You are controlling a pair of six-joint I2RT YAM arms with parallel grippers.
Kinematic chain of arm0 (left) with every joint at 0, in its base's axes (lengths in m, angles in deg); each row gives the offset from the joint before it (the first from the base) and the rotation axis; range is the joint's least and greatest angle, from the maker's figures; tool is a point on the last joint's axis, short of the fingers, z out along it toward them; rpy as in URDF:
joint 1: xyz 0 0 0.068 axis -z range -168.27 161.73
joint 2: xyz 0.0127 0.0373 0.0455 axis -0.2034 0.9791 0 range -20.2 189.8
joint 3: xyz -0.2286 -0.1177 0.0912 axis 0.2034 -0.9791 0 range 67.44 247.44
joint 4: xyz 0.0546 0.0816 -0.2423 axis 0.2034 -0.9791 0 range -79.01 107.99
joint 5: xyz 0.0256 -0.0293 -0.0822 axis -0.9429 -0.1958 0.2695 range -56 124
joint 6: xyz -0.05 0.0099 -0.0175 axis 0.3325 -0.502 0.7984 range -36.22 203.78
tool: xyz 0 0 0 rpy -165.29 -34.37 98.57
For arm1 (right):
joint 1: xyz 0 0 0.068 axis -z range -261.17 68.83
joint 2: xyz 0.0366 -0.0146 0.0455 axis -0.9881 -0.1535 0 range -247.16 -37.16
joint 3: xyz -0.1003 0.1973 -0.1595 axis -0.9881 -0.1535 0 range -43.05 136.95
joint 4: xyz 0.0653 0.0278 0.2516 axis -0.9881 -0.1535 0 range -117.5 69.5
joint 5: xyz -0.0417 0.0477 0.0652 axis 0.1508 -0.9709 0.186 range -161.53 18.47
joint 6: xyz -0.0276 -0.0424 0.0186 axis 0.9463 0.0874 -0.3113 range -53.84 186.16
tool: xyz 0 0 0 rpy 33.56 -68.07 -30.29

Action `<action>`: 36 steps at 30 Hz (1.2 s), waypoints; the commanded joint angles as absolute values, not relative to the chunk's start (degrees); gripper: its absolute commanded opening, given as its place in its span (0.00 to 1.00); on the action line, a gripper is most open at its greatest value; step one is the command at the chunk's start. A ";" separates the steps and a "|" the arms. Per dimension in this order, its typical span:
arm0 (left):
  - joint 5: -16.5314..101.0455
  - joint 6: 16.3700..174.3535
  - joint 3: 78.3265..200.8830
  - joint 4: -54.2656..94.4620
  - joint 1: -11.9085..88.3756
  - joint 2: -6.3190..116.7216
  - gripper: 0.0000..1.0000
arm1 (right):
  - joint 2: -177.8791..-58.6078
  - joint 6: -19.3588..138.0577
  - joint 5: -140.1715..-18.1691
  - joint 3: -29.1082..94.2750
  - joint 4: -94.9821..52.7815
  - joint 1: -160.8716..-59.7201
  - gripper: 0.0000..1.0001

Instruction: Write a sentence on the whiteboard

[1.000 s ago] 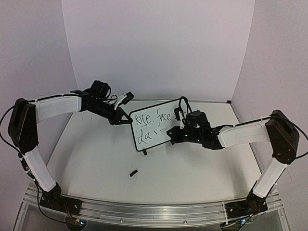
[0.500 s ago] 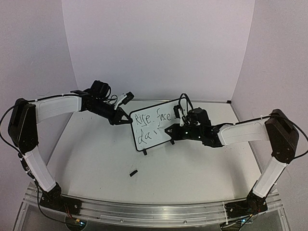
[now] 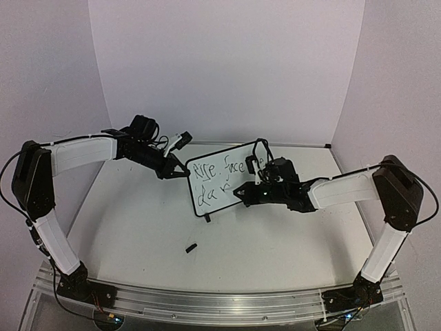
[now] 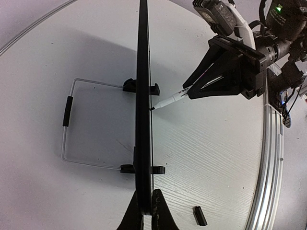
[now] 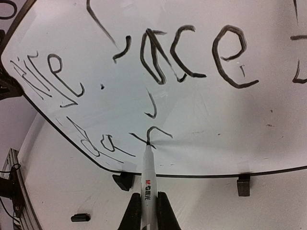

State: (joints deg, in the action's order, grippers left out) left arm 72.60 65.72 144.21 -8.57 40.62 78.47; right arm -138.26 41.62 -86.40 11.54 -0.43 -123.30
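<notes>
Whiteboard (image 3: 222, 181) stood upright on its two small black feet near the middle of the white table (image 3: 138, 227), its written face turned toward the right arm. From the left wrist camera I saw the whiteboard (image 4: 143, 96) edge-on, a thin black line running up the picture.

I had the left gripper (image 3: 180, 170) on the board's upper left corner. In its own view the left gripper (image 4: 145, 211) had its fingers pressed together on the black frame.

The right gripper (image 3: 241, 191) hung just in front of the board's lower right part, fingers clamped on a white marker (image 5: 148, 177). Its wrist view showed the right gripper (image 5: 148, 207) with the barrel squeezed between both fingers and the tip touching the whiteboard (image 5: 230, 115) at a short curved stroke. The left wrist view showed the same marker (image 4: 169, 101) meeting the board between the two feet.

The sentence (image 5: 158, 52) read roughly "Rise face" on the top line, with "da" and that unfinished stroke beneath. From above, the sentence (image 3: 217, 172) filled the board's left and middle.

A small black cap (image 3: 191, 247) lay on the table, well apart from the board, toward the arm bases.
</notes>
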 commanded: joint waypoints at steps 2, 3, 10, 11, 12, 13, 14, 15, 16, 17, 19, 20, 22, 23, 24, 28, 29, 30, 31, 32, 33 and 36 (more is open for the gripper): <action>68.48 63.44 143.02 -15.93 42.11 81.82 0.00 | -140.71 40.48 -86.62 10.97 1.58 -123.09 0.00; 68.48 63.45 143.03 -15.93 42.13 81.79 0.00 | -140.95 40.43 -86.80 11.04 1.65 -123.09 0.00; 68.52 63.43 143.02 -15.87 42.14 81.84 0.00 | -142.85 40.21 -88.21 11.43 1.72 -123.35 0.00; 68.50 63.47 143.02 -15.90 42.14 81.84 0.00 | -143.07 40.25 -88.34 11.47 1.73 -123.39 0.00; 68.47 63.45 143.02 -15.92 42.14 81.85 0.00 | -143.30 40.23 -88.49 11.54 1.73 -123.46 0.00; 68.49 63.40 143.02 -15.93 42.14 81.85 0.00 | -143.50 40.21 -88.60 11.63 1.72 -123.53 0.00; 68.51 63.41 143.02 -15.90 42.14 81.86 0.00 | -143.66 40.21 -88.77 11.70 1.67 -123.56 0.00; 68.53 63.42 143.02 -15.85 42.14 81.88 0.00 | -143.82 40.18 -88.99 11.79 1.61 -123.60 0.00; 68.51 63.42 143.02 -15.88 42.14 81.87 0.00 | -143.92 40.15 -89.16 11.87 1.60 -123.64 0.00; 68.54 63.47 143.02 -15.88 42.16 81.89 0.00 | -143.85 40.16 -89.31 11.87 1.64 -123.70 0.00; 68.51 63.43 143.03 -15.91 42.14 81.90 0.00 | -143.20 40.33 -89.99 11.74 1.64 -123.73 0.00; 68.49 63.40 143.04 -15.92 42.14 81.92 0.00 | -142.58 40.49 -90.56 11.59 1.68 -123.73 0.00; 68.51 63.44 143.03 -15.85 42.14 81.95 0.00 | -140.89 40.71 -91.21 11.04 1.73 -123.80 0.00; 68.56 63.45 143.02 -15.86 42.14 81.94 0.00 | -139.77 40.74 -91.07 10.67 1.72 -123.82 0.00; 68.56 63.46 143.02 -15.86 42.14 81.97 0.00 | -138.76 40.76 -90.69 10.14 1.68 -123.82 0.00; 68.54 63.46 143.05 -15.95 42.14 81.84 0.00 | -135.13 40.44 -86.98 7.80 1.32 -123.80 0.00; 68.56 63.43 143.05 -15.95 42.14 81.85 0.00 | -134.51 40.32 -85.73 7.32 1.26 -123.80 0.00; 68.56 63.41 143.06 -15.94 42.14 81.82 0.00 | -134.05 40.34 -84.77 6.90 1.23 -123.80 0.00; 68.54 63.42 143.07 -15.93 42.14 81.80 0.00 | -133.76 40.41 -84.07 6.63 1.10 -123.76 0.00; 68.54 63.45 143.05 -15.93 42.18 81.81 0.00 | -133.59 40.48 -83.29 6.56 0.90 -123.75 0.00; 68.54 63.45 143.02 -15.94 42.22 81.79 0.00 | -133.55 40.58 -82.60 6.61 0.66 -123.74 0.00; 68.50 63.46 143.04 -15.94 42.23 81.72 0.00 | -133.85 40.68 -81.29 7.02 0.16 -123.62 0.00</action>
State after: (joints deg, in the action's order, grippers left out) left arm 72.58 65.70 144.27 -8.51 40.73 78.56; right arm -135.04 40.54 -85.33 7.27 -0.34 -123.69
